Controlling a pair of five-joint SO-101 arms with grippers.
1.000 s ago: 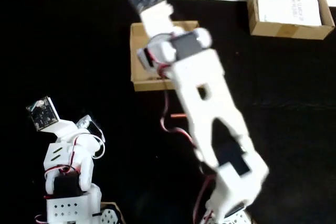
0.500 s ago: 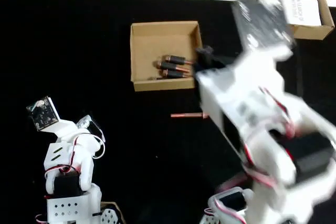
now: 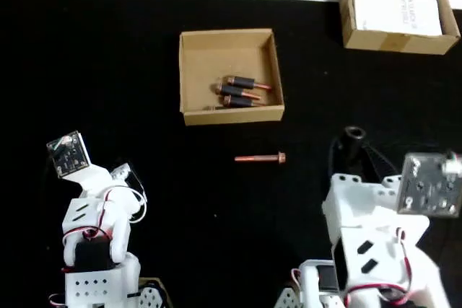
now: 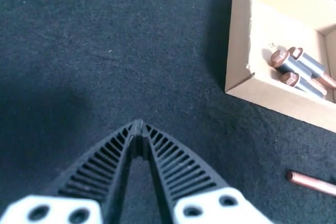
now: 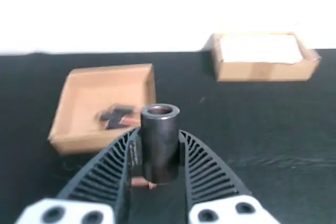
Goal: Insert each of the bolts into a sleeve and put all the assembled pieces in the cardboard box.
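A copper bolt [image 3: 260,158] lies alone on the black table, just in front of the open cardboard box [image 3: 193,70]. Inside that box rest assembled bolt-and-sleeve pieces [image 3: 241,91], also seen as pieces [image 4: 299,72] from the left wrist. My right gripper [image 5: 157,153] is shut on a dark sleeve [image 5: 159,140], held upright with its bore facing up; the sleeve [image 3: 354,142] sits at the lower right, apart from the bolt. My left gripper [image 4: 138,132] is shut and empty over bare cloth at the lower left, with the bolt's end [image 4: 312,183] off to one side.
A second cardboard box [image 3: 398,18] with a white sheet inside stands at the back right corner. The white wall edge runs along the table's far side. Black cloth covers the table between both arm bases.
The right arm swung back from over the cardboard box to the lower right, now holding the sleeve upright. The box contents came into sight. The left arm shifted only slightly.
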